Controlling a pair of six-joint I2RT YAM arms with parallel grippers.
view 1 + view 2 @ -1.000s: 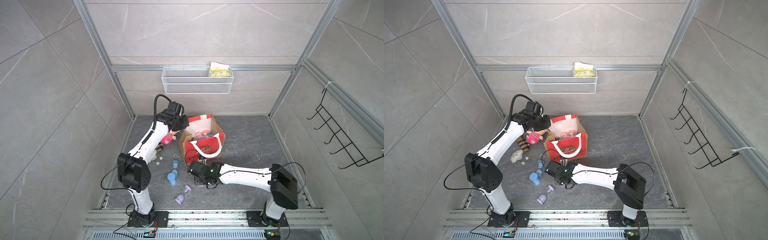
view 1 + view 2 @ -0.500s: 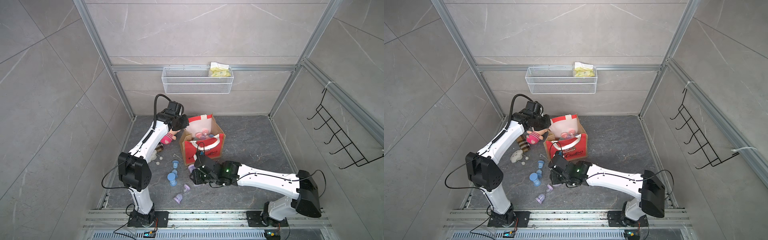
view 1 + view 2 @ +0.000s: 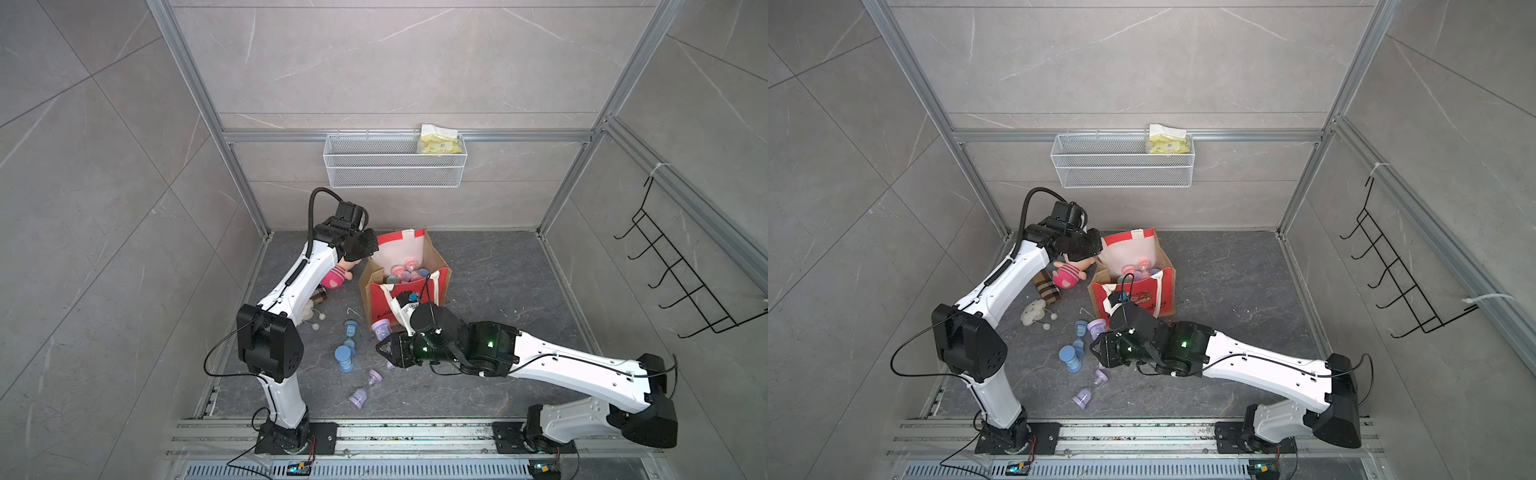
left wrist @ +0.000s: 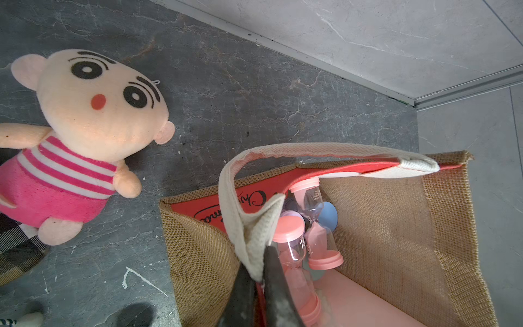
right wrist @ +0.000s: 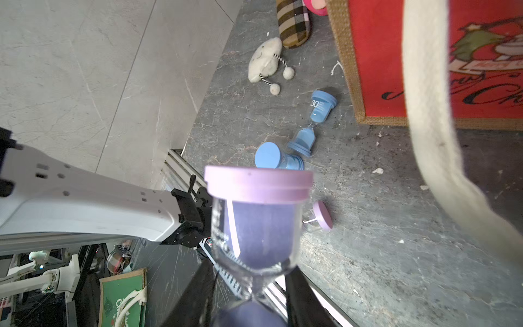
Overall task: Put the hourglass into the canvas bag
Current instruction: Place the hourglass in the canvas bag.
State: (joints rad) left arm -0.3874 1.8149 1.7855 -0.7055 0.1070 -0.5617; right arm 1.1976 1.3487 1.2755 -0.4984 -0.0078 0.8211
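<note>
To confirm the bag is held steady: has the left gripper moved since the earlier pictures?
No. The left gripper keeps its distance from the corner post, shut on the bag handle.

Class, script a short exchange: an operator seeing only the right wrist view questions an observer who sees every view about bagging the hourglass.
Operator: My right hand holds a purple hourglass. Is anything holding the bag?
Observer: Yes. The left hand is shut on one handle.
Operator: What's inside already?
Observer: Pink hourglasses, plus a blue one.
</note>
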